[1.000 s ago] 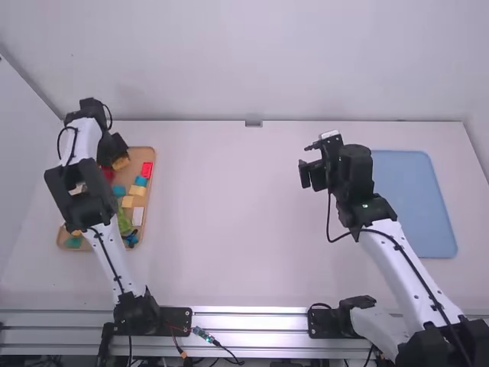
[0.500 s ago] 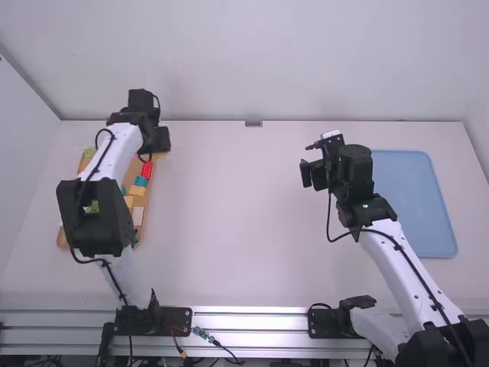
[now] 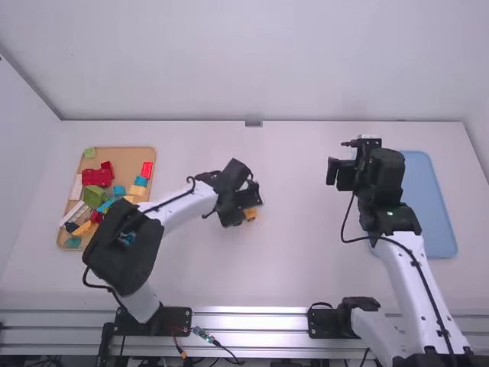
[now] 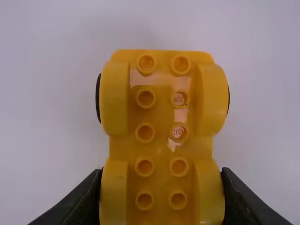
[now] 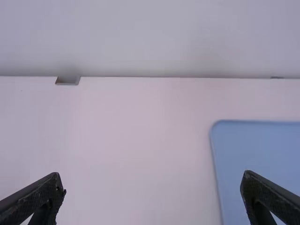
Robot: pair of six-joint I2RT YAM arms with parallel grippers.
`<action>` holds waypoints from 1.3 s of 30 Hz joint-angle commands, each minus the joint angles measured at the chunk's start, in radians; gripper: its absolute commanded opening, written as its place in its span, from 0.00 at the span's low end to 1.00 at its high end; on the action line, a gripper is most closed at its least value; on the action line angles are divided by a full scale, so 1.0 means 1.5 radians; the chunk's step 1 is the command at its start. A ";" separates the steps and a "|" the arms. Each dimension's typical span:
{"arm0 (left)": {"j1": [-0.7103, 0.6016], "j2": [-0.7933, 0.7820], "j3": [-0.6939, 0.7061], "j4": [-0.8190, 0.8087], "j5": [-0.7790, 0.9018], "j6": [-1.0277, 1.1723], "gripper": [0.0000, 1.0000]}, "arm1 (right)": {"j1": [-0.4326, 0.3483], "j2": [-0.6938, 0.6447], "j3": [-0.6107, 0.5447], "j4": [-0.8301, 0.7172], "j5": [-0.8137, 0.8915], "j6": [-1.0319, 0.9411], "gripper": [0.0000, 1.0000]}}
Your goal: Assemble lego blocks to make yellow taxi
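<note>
My left gripper (image 4: 162,180) has its jaws clamped on the yellow wheeled base (image 4: 159,112), one finger against each side at one wheel pair, studs facing the wrist camera. The base has just come across with the arm: half a second ago that arm was reaching over the far right corner of the wooden tray (image 3: 126,158), and now it is out over the middle of the tabletop (image 3: 306,267), a little left of centre. I can't tell whether the wheels touch down.

My right gripper (image 5: 153,182) holds nothing, its jaws wide apart. That arm has shifted slightly rightward, so its wrist is now by the left edge of the blue tray (image 3: 432,229), which lies toward the tabletop's right edge.

With the left arm swung away, I see more of the wooden tray near the tabletop's left edge: red blocks (image 3: 97,177), a green block (image 3: 93,196) and other pieces sit inside.

For the taxi, I judge this an early step: the chassis is out, with nothing stacked on its studs. Next I'd set it down level; releasing it tilted could let it roll.
</note>
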 commanded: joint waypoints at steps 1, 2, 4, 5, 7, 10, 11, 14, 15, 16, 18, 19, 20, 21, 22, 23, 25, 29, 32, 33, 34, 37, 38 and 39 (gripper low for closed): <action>-0.016 -0.014 -0.012 -0.005 0.004 0.111 0.02 | -0.021 -0.009 0.013 -0.003 -0.056 0.013 0.99; -0.019 -0.014 -0.016 -0.009 0.007 0.128 0.02 | -0.026 -0.008 0.013 -0.004 -0.063 0.013 0.99; -0.021 -0.014 -0.028 -0.012 0.029 0.178 0.07 | -0.038 -0.006 0.013 -0.006 -0.079 0.013 0.99; -0.020 -0.014 -0.038 -0.008 0.047 0.218 0.07 | -0.043 -0.005 0.013 -0.008 -0.080 0.013 0.99; -0.018 -0.014 -0.048 0.000 0.068 0.236 0.08 | -0.047 -0.001 0.013 -0.008 -0.080 0.013 0.99; -0.014 -0.014 -0.066 0.031 0.081 0.240 0.19 | -0.047 0.008 0.013 -0.008 -0.080 0.010 0.99; -0.018 -0.014 -0.070 0.041 0.079 0.239 0.25 | -0.044 0.010 0.013 -0.008 -0.080 0.008 0.99; -0.019 -0.014 -0.089 0.084 0.076 0.215 0.42 | -0.041 0.011 0.013 -0.005 -0.078 0.008 0.99; -0.019 -0.014 -0.092 0.091 0.077 0.208 0.45 | -0.041 0.011 0.013 -0.004 -0.078 0.008 0.99; -0.018 -0.014 -0.096 0.103 0.076 0.197 0.48 | -0.042 0.011 0.013 -0.002 -0.078 0.008 0.99; -0.014 -0.014 -0.104 0.121 0.078 0.184 0.49 | -0.042 0.011 0.013 -0.001 -0.078 0.008 0.99; -0.013 -0.014 -0.108 0.129 0.082 0.185 0.50 | -0.041 0.011 0.013 0.000 -0.078 0.009 0.99; -0.014 -0.014 -0.111 0.133 0.090 0.186 0.53 | -0.040 0.011 0.013 -0.001 -0.077 0.008 0.99; -0.018 -0.014 -0.113 0.134 0.095 0.189 0.56 | -0.041 0.011 0.013 -0.001 -0.078 0.008 0.99; -0.018 -0.014 -0.115 0.135 0.097 0.189 0.58 | -0.042 0.011 0.013 -0.001 -0.078 0.008 0.99; -0.018 -0.014 -0.116 0.135 0.099 0.186 0.59 | -0.042 0.011 0.013 -0.001 -0.078 0.008 0.99; -0.019 -0.014 -0.116 0.133 0.110 0.184 0.64 | -0.040 0.011 0.013 -0.001 -0.078 0.008 0.99; -0.015 -0.014 -0.116 0.133 0.110 0.185 0.82 | -0.027 0.011 0.013 0.000 -0.078 0.006 0.99; -0.014 -0.014 -0.116 0.136 0.106 0.185 0.99 | -0.018 0.011 0.013 0.000 -0.076 -0.002 0.99; -0.013 -0.014 -0.112 0.133 0.106 0.185 0.99 | -0.018 0.011 0.013 0.000 -0.076 -0.012 0.99; -0.011 -0.014 -0.107 0.132 0.106 0.184 0.99 | -0.019 0.011 0.013 0.000 -0.076 -0.011 0.99; -0.007 -0.019 -0.082 0.111 0.114 0.187 0.99 | -0.020 0.011 0.013 -0.002 -0.077 -0.011 0.99; -0.005 -0.025 -0.072 0.096 0.112 0.186 0.99 | -0.020 0.011 0.013 -0.003 -0.078 -0.011 0.99; -0.002 -0.034 -0.057 0.072 0.110 0.187 0.99 | -0.019 0.011 0.013 -0.005 -0.078 -0.011 0.99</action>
